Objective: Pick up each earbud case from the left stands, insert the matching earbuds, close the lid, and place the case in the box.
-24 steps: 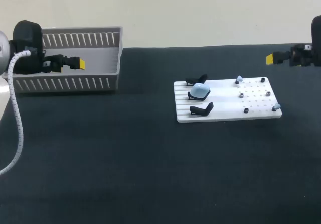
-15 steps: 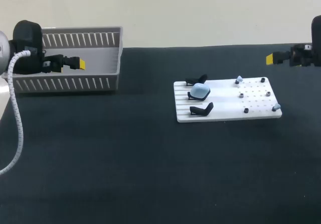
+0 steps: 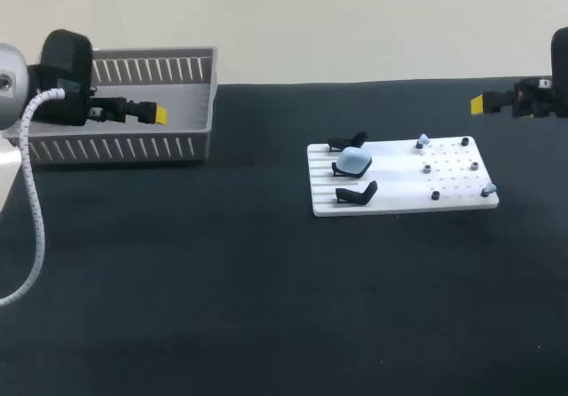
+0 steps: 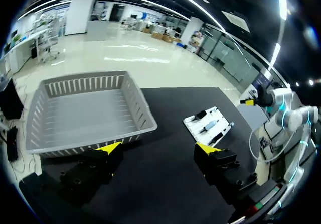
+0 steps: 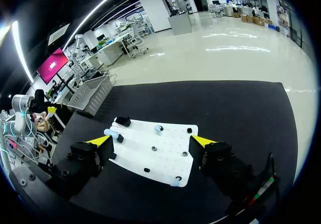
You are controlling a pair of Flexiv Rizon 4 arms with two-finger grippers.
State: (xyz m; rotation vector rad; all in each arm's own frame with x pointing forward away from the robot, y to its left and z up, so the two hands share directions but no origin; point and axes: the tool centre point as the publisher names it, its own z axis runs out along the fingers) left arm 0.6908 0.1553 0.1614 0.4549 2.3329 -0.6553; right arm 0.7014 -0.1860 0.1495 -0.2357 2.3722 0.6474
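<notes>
The left fingers [image 4: 108, 146] hang over the near wall of the grey box [image 3: 151, 54] at the surface's [image 3: 222, 307] left side, spread wide apart with nothing between them. Toward the middle lies the white board [image 3: 404, 202], with three black stands along its left part. The pale blue earbud case [image 3: 353, 159] sits on the middle stand [image 3: 341, 169]; the two stands on either side of it look empty.

The case is probably a light, hard plastic shell, smooth and rounded, so it is likely slippery. A pinch across its two broader faces, low on the body and away from the lid seam, seems the safest hold. Two small blue earbuds [image 3: 422, 138] [image 3: 489, 188] rest on pegs on the board's right part; they look tiny, light and easy to knock off.

At the far right the right fingers [image 5: 202, 141] hover well apart from the board, also spread and empty. No writing or label is legible on the case, board or box.
</notes>
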